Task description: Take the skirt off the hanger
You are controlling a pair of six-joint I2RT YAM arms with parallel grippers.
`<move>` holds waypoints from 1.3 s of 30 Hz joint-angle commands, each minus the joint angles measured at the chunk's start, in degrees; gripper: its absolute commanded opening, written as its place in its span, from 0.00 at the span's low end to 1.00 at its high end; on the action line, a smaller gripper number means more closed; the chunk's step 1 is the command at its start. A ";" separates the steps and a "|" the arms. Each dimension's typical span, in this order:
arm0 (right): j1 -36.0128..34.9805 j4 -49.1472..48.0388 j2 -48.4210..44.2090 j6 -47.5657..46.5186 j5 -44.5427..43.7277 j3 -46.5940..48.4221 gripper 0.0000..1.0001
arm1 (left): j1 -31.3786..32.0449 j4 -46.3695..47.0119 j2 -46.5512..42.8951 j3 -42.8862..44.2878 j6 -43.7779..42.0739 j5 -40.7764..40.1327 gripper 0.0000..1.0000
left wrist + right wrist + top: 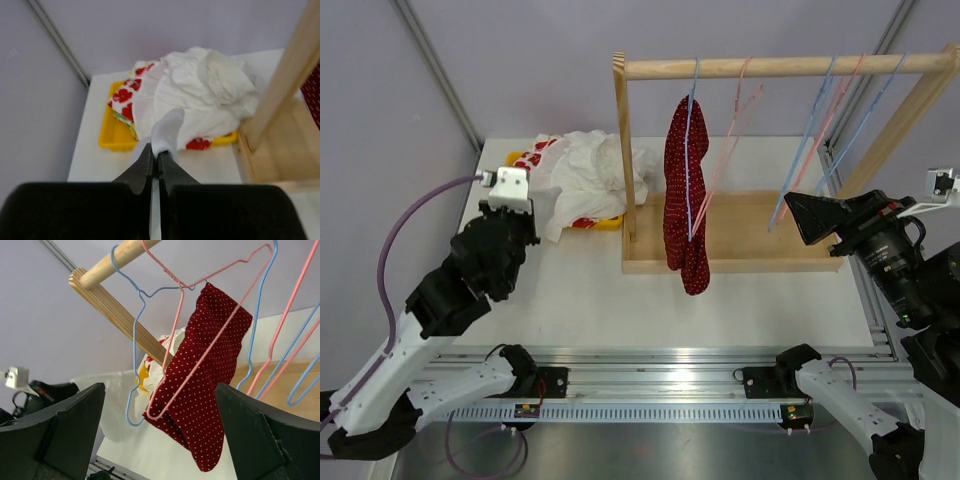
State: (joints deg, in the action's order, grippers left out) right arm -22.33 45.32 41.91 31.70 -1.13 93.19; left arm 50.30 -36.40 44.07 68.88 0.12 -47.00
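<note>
On hanger (pixel 134 357), red skirt (pixel 200 390) (white-dotted)

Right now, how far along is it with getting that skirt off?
Nothing looks done: the red dotted skirt hangs on its blue hanger. The left hand pinches white cloth at the yellow tray; the right hand is open, facing the skirt. Unhooking is all left.

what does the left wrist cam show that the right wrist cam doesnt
Only left wrist: the full heap of white cloth on the yellow tray. Only right wrist: the hangers on the rod, with the skirt seen whole. Both: the left gripper pinching the white cloth, a bit of the yellow tray, and the rack post.
</note>
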 commanded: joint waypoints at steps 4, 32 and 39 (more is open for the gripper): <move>0.27 -2.68 -1.30 0.02 0.24 -5.37 0.99 | -20.14 11.44 15.58 25.35 -8.83 18.34 0.00; 0.27 -9.54 10.01 -1.57 23.87 4.63 0.93 | -41.78 14.18 21.10 8.48 12.62 35.57 0.99; -0.52 -13.95 23.28 0.99 25.74 7.26 0.90 | -40.81 2.06 -1.14 -3.82 15.00 44.71 0.99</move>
State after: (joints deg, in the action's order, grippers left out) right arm -22.39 33.28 61.12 31.92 22.68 98.67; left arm 8.99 -28.36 48.77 69.97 12.99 -8.67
